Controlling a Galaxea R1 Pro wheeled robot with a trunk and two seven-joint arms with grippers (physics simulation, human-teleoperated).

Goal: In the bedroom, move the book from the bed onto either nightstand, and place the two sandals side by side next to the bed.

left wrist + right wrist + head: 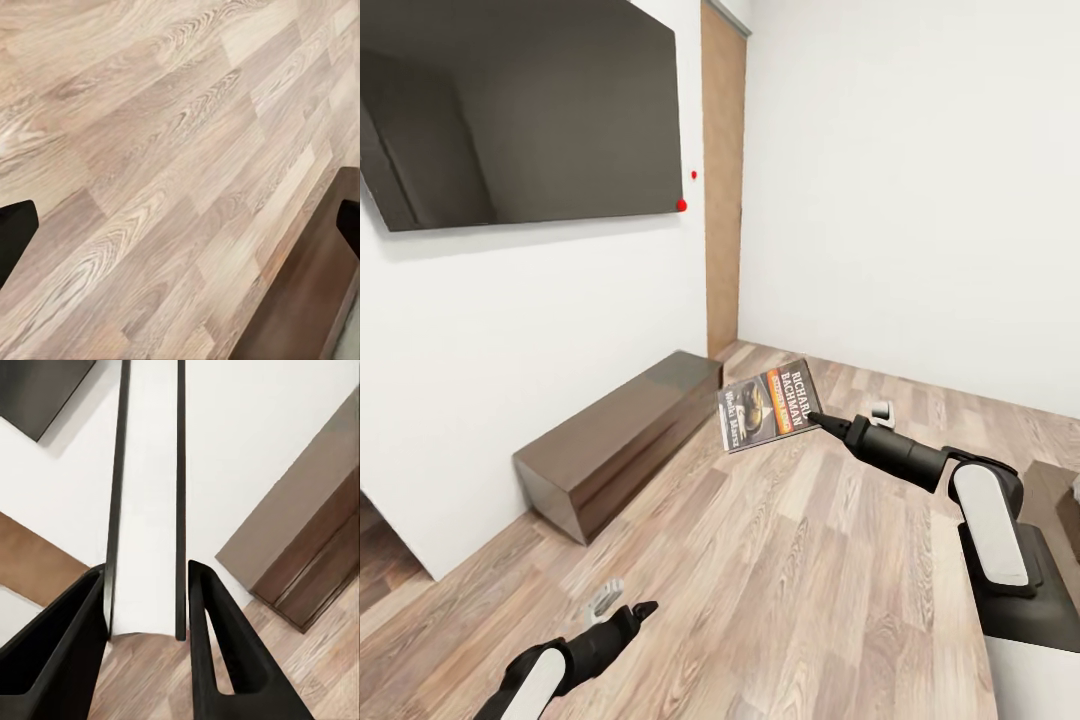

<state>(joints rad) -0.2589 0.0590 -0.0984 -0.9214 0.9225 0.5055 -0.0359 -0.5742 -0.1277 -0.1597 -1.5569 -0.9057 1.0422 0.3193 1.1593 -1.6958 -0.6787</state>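
Note:
The book (768, 405) has a dark cover with an orange-tan picture and white lettering. It hangs in the air above the wood floor, its cover tilted toward me. My right gripper (822, 422) is shut on its lower right corner. In the right wrist view the book (148, 510) runs edge-on between the black fingers (225, 660), white pages between thin dark covers. My left gripper (630, 615) hovers low over the floor at the near left, open and holding nothing. Its fingertips (15, 225) sit far apart. The bed, nightstand and sandals are out of view.
A long low dark wooden bench (620, 440) stands against the white wall under a wall-mounted TV (520, 110). A wooden door (723, 180) fills the far corner. Dark brown wood (1060, 500) shows at the right edge, and a dark wooden piece (300, 300) lies ahead of the left gripper.

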